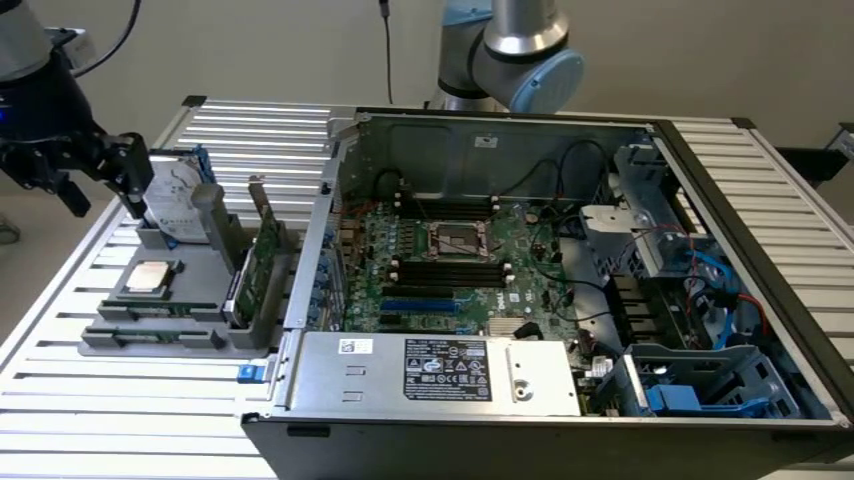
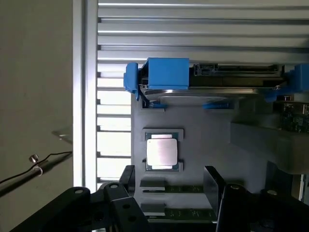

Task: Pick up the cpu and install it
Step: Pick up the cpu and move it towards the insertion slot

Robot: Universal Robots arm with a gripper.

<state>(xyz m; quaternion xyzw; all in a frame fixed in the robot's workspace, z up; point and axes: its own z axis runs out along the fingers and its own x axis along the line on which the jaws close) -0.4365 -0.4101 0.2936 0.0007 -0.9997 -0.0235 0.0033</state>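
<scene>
The cpu (image 1: 150, 278) is a small square chip with a shiny silver top, lying flat in a recess of the grey holder tray (image 1: 200, 330) at the exterior view's left. In the wrist view the cpu (image 2: 161, 151) lies just beyond the two black fingertips. My gripper (image 1: 104, 192) hangs above the cpu and apart from it. In the wrist view the gripper (image 2: 170, 181) stands open with nothing between its fingers (image 2: 212, 180). The dark cpu socket (image 1: 454, 238) with its metal frame sits in the middle of the motherboard.
A silver hard drive (image 1: 180, 205) with blue handles (image 2: 167, 73) stands upright in the tray behind the cpu. Memory sticks (image 1: 260, 265) sit in the tray in front of the cpu. The open computer case (image 1: 534, 400) fills the centre and right, with cables and a drive cage inside.
</scene>
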